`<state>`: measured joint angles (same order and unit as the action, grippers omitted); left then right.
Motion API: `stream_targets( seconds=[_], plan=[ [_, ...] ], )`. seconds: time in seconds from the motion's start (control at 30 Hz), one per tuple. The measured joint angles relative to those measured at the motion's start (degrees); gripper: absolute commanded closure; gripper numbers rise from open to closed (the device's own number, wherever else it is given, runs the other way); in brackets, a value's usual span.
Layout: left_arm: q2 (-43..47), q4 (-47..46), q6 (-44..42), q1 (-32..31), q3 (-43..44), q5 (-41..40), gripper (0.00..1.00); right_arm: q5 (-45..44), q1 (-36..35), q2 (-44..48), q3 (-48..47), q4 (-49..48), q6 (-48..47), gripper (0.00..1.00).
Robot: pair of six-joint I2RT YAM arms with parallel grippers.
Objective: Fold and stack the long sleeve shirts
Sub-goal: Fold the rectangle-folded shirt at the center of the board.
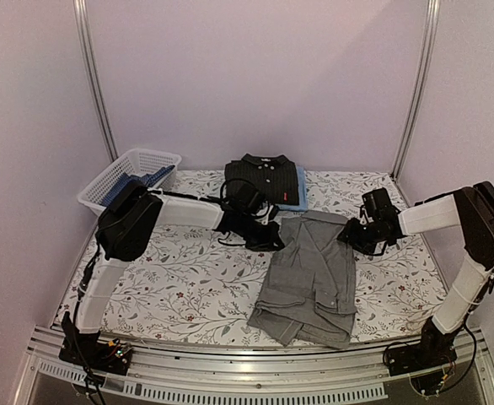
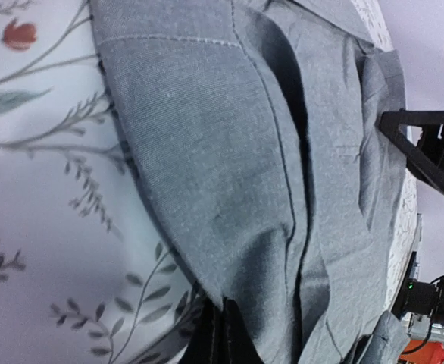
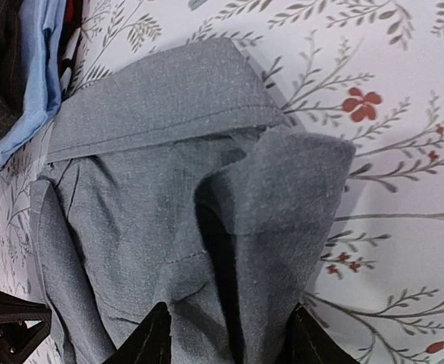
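- Grey shirt [image 1: 310,274]: lies right of centre on the floral tablecloth [image 1: 179,291], collar end toward the back, hem toward the arms. Looks already narrowed, with the sides turned in over the body into a long, rumpled strip.
- Step in hand, by judgement: taking hold of the collar end at both corners, ahead of dragging the shirt left to straighten it on the table.
- Left gripper [image 1: 270,237]: pressed together at the shirt's back-left corner, apparently pinching the cloth's edge, with creases running into the dark fingers in the wrist view.
- Right gripper [image 1: 358,234]: at the back-right corner, fingers [image 3: 152,343] apart astride a raised grey fold, not clamped on it as seen.
- Next move calls for closing the right side on that fold, then sliding the shirt left to straighten it and letting go of both corners. Likely risk: catching only the top layer, or skewing the strip.
- Cloth: fine plain weave, matte mid-grey, pale stitching along a seam. Soft and limp, lying in loose creases rather than sharp ones. Collar stiffer, with a straight folded edge.
- Just behind: black shirt [image 1: 262,177], folded square, with pale buttons and a small red tag, resting on a folded light blue shirt [image 1: 301,192] with one edge showing at the right. Probably the stack to be joined.
- Farther left: white lattice basket [image 1: 104,184] at the table's back-left corner, blue cloth [image 1: 150,177] inside; cannot tell which garment.
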<state>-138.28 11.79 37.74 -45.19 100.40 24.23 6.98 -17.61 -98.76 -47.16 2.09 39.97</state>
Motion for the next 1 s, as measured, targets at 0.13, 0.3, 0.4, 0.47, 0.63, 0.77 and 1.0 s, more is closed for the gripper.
stream_targets(
  seconds=[0.13, 0.3, 0.4, 0.47, 0.63, 0.77, 1.0],
  plan=[
    [8.02, -2.27, 2.54, -0.07, -12.41, -2.71, 1.0, -0.9, -4.76, -2.23, -3.06, 1.29, -0.74, 0.51],
    [18.21, -3.04, 5.14, 0.59, -26.88, -5.95, 1.0, -1.05, -10.84, -4.87, -6.99, 3.13, -0.83, 0.5],
    [21.53, -3.48, 5.84, 1.46, -31.69, -6.78, 1.0, -0.81, -13.38, -6.71, -9.64, 4.13, -0.81, 0.47],
    [22.86, -3.89, 5.86, 2.64, -33.68, -6.69, 1.0, -0.61, -14.23, -7.41, -10.78, 4.52, -0.83, 0.44],
    [23.23, -3.72, 4.94, 5.97, -33.94, -6.95, 0.98, -0.61, -14.58, -6.62, -11.26, 7.08, -2.01, 0.36],
    [22.47, -1.25, 3.32, 7.78, -31.63, -7.13, 0.7, -0.59, -14.64, -3.39, -10.71, 10.69, -4.22, 0.33],
    [25.2, 3.41, 0.46, 7.8, -30.53, -8.55, 0.45, -0.61, -18.05, 11.69, -3.08, 13.18, -8.13, 0.32]
  ],
)
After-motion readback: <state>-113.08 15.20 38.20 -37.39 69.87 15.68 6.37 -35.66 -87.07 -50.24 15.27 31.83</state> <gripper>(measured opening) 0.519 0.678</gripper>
